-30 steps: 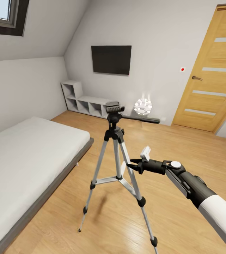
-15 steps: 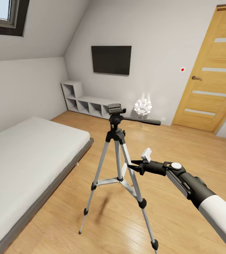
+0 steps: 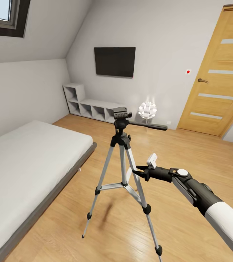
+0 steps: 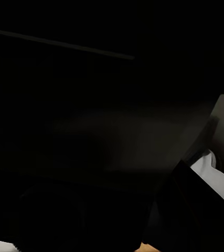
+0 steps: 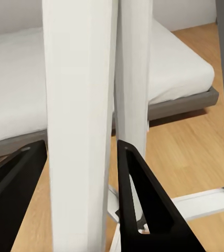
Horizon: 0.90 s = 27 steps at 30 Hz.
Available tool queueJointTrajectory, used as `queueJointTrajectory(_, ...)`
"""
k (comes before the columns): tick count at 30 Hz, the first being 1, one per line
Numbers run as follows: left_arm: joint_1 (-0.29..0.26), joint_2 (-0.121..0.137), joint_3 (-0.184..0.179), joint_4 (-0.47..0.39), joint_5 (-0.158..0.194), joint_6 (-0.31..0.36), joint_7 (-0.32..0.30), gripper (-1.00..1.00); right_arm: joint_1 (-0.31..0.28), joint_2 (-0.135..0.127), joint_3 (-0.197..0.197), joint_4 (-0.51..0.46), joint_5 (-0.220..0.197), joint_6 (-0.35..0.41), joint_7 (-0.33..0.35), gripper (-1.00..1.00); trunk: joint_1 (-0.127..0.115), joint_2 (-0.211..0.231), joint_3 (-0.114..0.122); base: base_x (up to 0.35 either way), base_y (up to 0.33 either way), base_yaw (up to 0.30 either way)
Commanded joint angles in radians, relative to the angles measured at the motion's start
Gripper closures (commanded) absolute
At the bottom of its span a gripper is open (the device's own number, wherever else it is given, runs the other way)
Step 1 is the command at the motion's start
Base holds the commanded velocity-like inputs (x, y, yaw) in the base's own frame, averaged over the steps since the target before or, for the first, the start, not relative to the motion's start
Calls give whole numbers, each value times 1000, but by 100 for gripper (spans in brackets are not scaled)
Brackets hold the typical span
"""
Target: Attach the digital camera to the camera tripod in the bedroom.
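Bedroom [image 3: 40,91] wood floor [image 3: 189,153]: camera tripod [image 3: 123,165] upright beside grey bed [image 3: 25,160]. Right gripper [image 3: 135,170] clamps tripod leg (fingers astride it). Left gripper state indiscernible, view dark.

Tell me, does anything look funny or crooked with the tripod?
Yes. The right gripper has its fingers around one silver leg of the camera tripod, and the tripod leans a bit. Its head is bare: no camera sits on it.

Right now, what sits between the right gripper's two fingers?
A silver leg of the tripod stands between the black fingers of the right gripper in the right wrist view. Contact cannot be confirmed.
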Motion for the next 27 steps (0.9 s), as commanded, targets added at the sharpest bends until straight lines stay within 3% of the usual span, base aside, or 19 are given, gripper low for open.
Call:
queueJointTrajectory(1, -1, -1, 9, 0, -6, -3, 0, 100, -1, -2, 5, 63, -4, 6, -1, 100, 1, -1, -2, 0, 0, 0)
queueJointTrajectory(23, -1, 16, -1, -15, -25, 8, 2, 100, -1, 1, 6, 64, -5, 7, -4, 100, 1, -1, -2, 0, 0, 0)
queueJointTrajectory(25, -1, 39, -4, -85, -29, 59, 3, 100, -1, 1, 6, 64, -4, 7, -5, 100, 1, -1, -2, 0, 0, 0)
queueJointTrajectory(27, -1, 62, -5, -199, -44, 185, 3, 100, -1, 1, 7, 64, -4, 8, -6, 100, 1, -1, -2, 0, 0, 0)
